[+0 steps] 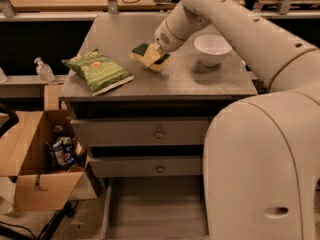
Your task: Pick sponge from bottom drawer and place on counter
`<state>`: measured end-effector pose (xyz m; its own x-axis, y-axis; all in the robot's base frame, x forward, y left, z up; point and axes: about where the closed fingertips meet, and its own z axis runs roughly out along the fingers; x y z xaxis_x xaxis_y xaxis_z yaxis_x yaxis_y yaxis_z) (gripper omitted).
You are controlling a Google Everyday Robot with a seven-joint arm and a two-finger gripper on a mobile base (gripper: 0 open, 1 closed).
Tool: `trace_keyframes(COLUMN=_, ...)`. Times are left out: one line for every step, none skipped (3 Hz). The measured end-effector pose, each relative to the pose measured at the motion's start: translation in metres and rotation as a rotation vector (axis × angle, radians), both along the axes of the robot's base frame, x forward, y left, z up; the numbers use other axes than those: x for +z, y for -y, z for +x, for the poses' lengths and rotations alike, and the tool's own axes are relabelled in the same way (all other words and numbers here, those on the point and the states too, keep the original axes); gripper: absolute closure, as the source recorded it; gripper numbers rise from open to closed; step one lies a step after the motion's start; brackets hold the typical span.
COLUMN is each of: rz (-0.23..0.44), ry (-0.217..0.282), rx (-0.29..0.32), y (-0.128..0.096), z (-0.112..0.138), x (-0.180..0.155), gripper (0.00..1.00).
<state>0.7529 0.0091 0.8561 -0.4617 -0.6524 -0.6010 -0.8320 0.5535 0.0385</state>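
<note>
One open cardboard box (30, 159) is seen at the far left, on the floor at 9 o'clock from the grey cabinet, with packaged items packed inside it. A clear pump bottle (44, 70) is placed on a low ledge at 12 o'clock from the box. On the counter (175, 81), a green chip bag (97, 71) is laid flat near the left edge, one corner reaching almost to the front edge.

At 3 o'clock from the bag, near the middle of the counter, the sponge (145, 56) is found. It is tilted, with its yellowish layer turned toward the camera and its dark green face showing along the upper edge. The gripper (154, 55) is closed on the sponge from the 2 o'clock side, at the end of a white arm that is brought in from the upper right. Whether the sponge's low edge is touching the counter cannot be told.

A white bowl (212, 49) is set upright at 3 o'clock from the sponge, apart from it. At 6 o'clock from the counter, two upper drawers (159, 133) with round knobs are shut, and the bottom drawer (155, 209) is pulled out, its plank-like floor exposed. The lower right is filled by the robot's white body (260, 174).
</note>
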Motion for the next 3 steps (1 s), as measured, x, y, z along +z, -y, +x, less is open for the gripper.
trace_keyframes(rz=-0.058, ry=0.107, rx=-0.166, y=0.030, z=0.020, x=0.063, gripper=1.00)
trace_keyframes(rz=-0.085, ry=0.123, rx=-0.231, y=0.046, z=0.042, x=0.082, gripper=1.00)
trace_keyframes(rz=-0.071, ry=0.102, rx=-0.214, y=0.034, z=0.067, x=0.066, gripper=1.00)
